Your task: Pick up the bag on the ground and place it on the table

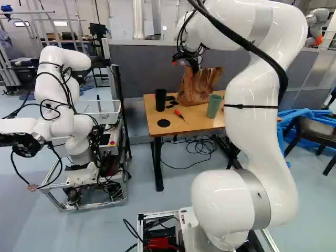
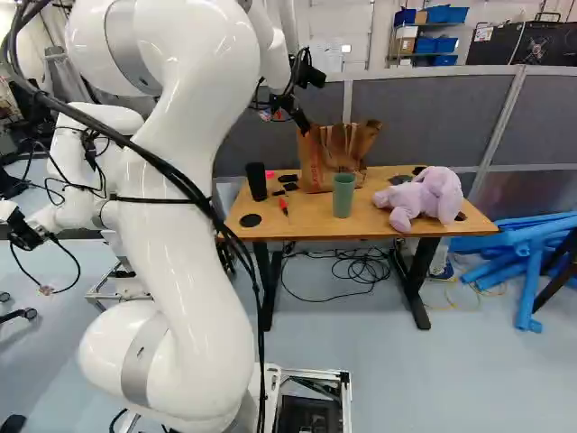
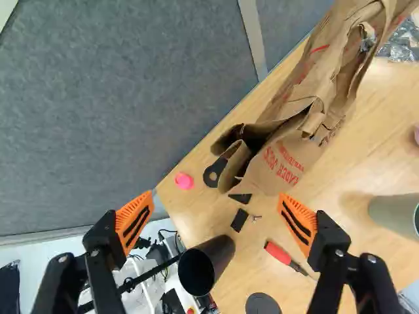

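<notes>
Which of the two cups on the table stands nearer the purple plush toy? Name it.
The green cup, on the same side of the red screwdriver as the purple plush toy; the black cup stands on the screwdriver's other side.

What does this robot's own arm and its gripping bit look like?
The arm is glossy white with rounded, bulging joints and silvery-grey bands. A thick black cable runs along it, with a thin black strap around it. The gripper is black, with two fingers carrying orange pads marked with black stripes.

Bag [image 3: 288,160] cropped in wrist view, cup [image 3: 389,210] likewise
</notes>
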Tool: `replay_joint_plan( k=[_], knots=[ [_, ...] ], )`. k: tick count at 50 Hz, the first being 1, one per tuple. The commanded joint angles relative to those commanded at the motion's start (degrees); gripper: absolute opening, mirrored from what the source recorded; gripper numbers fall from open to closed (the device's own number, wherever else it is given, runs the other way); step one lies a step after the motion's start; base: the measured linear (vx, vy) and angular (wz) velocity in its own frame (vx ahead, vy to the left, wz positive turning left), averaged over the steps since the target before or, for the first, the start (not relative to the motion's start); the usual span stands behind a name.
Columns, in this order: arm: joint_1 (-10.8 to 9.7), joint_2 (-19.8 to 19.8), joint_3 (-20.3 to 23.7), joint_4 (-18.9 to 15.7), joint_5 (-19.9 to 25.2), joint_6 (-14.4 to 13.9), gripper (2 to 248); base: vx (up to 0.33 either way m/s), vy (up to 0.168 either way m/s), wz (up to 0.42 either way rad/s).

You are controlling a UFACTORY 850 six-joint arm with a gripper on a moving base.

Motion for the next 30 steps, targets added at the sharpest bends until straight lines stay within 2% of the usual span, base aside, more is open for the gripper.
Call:
replay_joint_plan(
  k=[30],
  knots=[
    [1.15, 11.46, 24.16, -0.82, 20.87, -9.11, 247, 0.0, 0.0, 0.0]
  ],
)
